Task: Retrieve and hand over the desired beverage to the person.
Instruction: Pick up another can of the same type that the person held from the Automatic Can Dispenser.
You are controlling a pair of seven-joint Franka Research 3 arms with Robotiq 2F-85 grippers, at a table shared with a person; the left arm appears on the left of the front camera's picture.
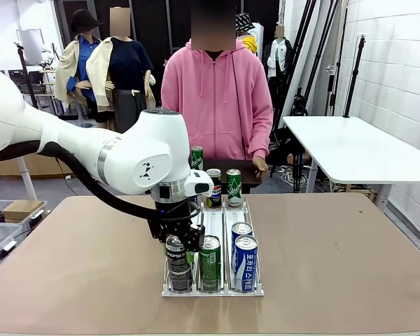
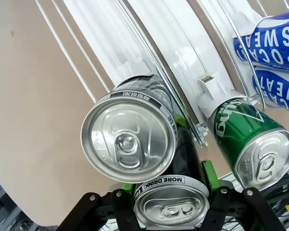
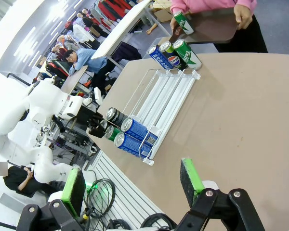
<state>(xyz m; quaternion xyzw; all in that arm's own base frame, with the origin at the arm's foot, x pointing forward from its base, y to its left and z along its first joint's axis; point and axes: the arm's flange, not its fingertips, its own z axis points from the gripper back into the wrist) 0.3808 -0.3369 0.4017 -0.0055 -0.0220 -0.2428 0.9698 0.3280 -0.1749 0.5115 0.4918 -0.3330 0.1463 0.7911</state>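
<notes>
At the near end of the rack [image 1: 220,220], the front view has the left end effector [image 1: 178,241] down in the left lane, but its own black housing hides the grip. The left wrist view shows the grip. The green pads [image 2: 209,169] are drawn in narrow against both sides of a black can [image 2: 171,207], whose silver top sits between the finger links. A second black can [image 2: 130,137] stands just beyond it in the same lane. A green can [image 2: 253,144] is in the next lane and two blue cans [image 2: 274,38] are in the lane past that.

Only the front view shows the person [image 1: 213,98] whole, in a pink hooded sweatshirt, standing at the far side of the surface [image 1: 336,252].

The right wrist view looks along the rack from the side. It shows the person's hand [image 3: 243,14] on a dark tray [image 3: 216,26] that carries a green can [image 3: 183,21]. A Pepsi can [image 3: 164,57], a green one and a blue one stand at the rack's far end. In that view the right end effector [image 3: 132,185] hangs above the surface near its edge, with its pads spread wide and nothing between them.
</notes>
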